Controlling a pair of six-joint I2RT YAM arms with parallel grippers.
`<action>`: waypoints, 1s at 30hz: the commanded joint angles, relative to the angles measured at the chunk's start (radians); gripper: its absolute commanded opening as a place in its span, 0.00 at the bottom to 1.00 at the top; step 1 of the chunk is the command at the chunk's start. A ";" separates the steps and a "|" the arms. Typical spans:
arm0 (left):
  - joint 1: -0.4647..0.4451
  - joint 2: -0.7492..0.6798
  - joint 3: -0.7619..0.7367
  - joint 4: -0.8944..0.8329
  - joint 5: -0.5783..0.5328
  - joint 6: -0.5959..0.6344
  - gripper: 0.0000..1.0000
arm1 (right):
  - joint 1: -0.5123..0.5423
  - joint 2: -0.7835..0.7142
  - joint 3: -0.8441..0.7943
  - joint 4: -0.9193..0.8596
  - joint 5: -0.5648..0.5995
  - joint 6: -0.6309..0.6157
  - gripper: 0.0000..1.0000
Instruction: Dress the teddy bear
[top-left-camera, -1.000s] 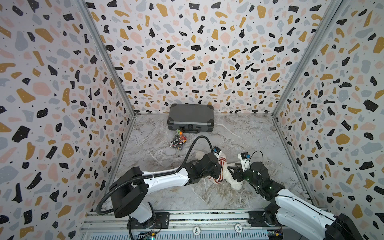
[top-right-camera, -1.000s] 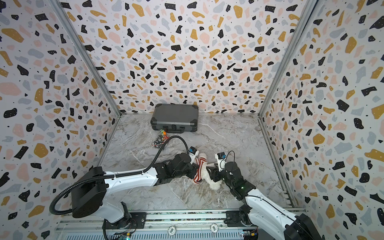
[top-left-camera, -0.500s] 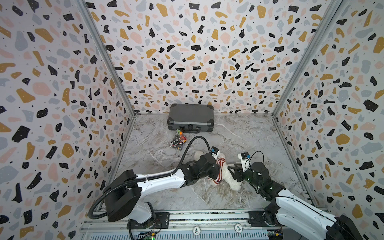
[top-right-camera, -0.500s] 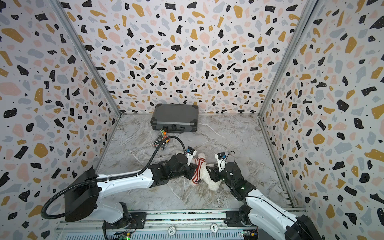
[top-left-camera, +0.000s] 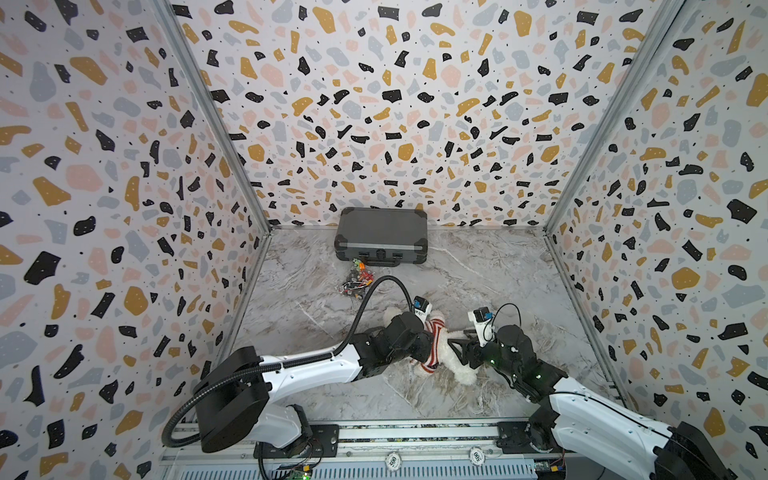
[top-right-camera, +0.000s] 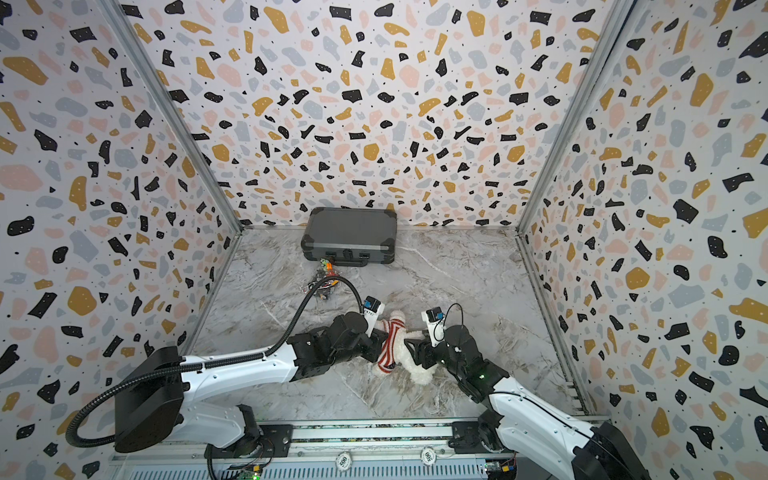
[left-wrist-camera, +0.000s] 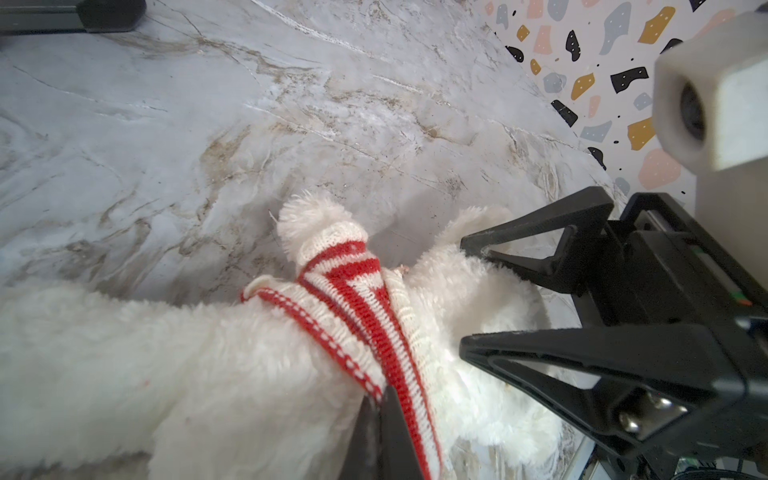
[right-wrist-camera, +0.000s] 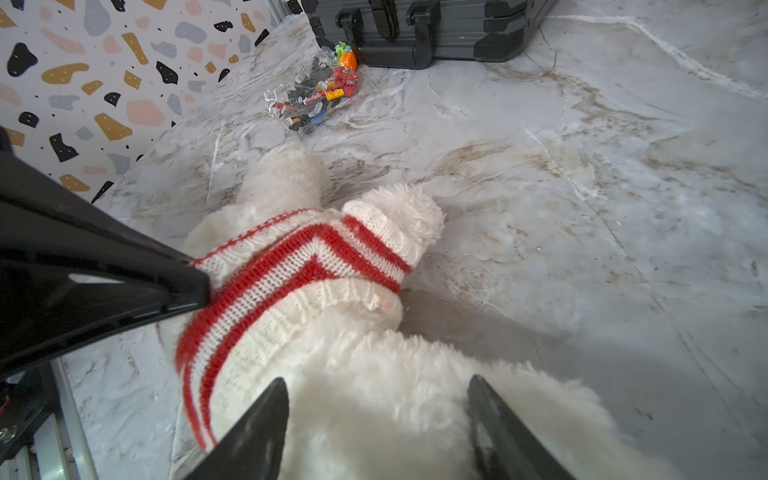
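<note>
The white fluffy teddy bear (top-left-camera: 460, 368) (top-right-camera: 417, 370) lies on the marble floor between my two grippers. A red-and-white striped sweater (left-wrist-camera: 353, 299) (right-wrist-camera: 291, 282) is bunched around its upper body, with one sleeve over an arm (right-wrist-camera: 399, 232). My left gripper (left-wrist-camera: 380, 399) (top-left-camera: 424, 350) is shut on the sweater's lower edge. My right gripper (right-wrist-camera: 378, 380) (top-right-camera: 413, 348) stands open, one finger on each side of the bear's furry body (right-wrist-camera: 374, 419). The bear's face is hidden.
A grey hard case (top-left-camera: 382, 239) stands against the back wall. A clear bag of small coloured pieces (top-left-camera: 355, 280) (right-wrist-camera: 320, 95) lies in front of it. Patterned walls close in both sides, and a metal rail (top-left-camera: 374, 434) runs along the front.
My right gripper's jaws have spread wider around the bear. The left arm has shifted slightly while keeping its pinch on the sweater.
</note>
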 joint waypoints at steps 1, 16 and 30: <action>0.002 -0.039 -0.016 0.048 -0.011 -0.012 0.00 | 0.013 0.025 0.032 0.003 -0.010 -0.008 0.72; 0.058 -0.107 -0.125 0.087 -0.017 -0.064 0.00 | 0.100 0.087 0.026 -0.021 0.128 -0.001 0.55; 0.116 -0.232 -0.224 0.084 -0.029 -0.085 0.00 | 0.103 0.082 0.024 -0.024 0.145 0.000 0.24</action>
